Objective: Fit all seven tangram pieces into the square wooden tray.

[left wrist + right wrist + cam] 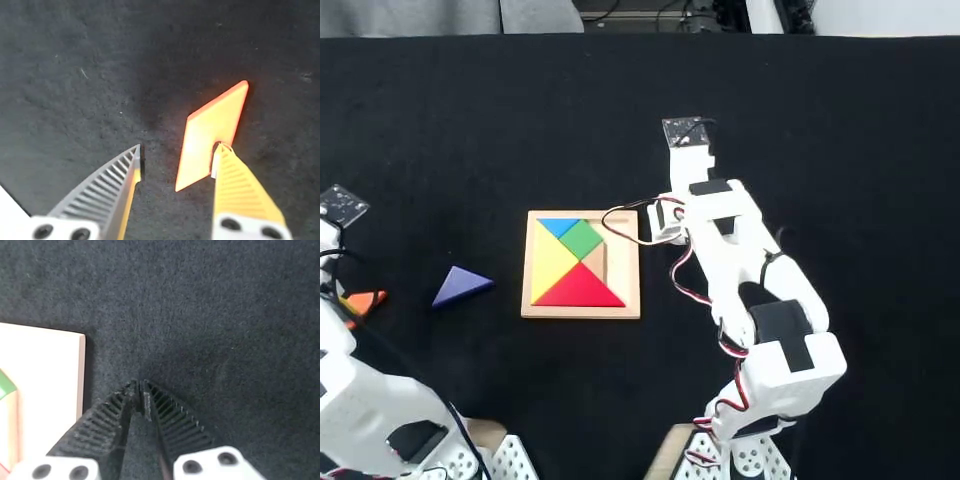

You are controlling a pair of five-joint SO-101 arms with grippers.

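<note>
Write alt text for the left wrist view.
An orange four-sided tangram piece lies flat on black cloth. The left end effector is open, one fingertip at the piece's edge and the other apart over bare cloth.

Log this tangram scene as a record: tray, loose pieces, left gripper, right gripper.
tray: wooden tray holds blue piece, green piece, yellow piece, red piece; right side bare
loose pieces: purple triangle, orange parallelogram, on the black cloth
left gripper: open, one finger at the orange parallelogram's edge
right gripper: shut, empty, beside the tray's edge
</note>
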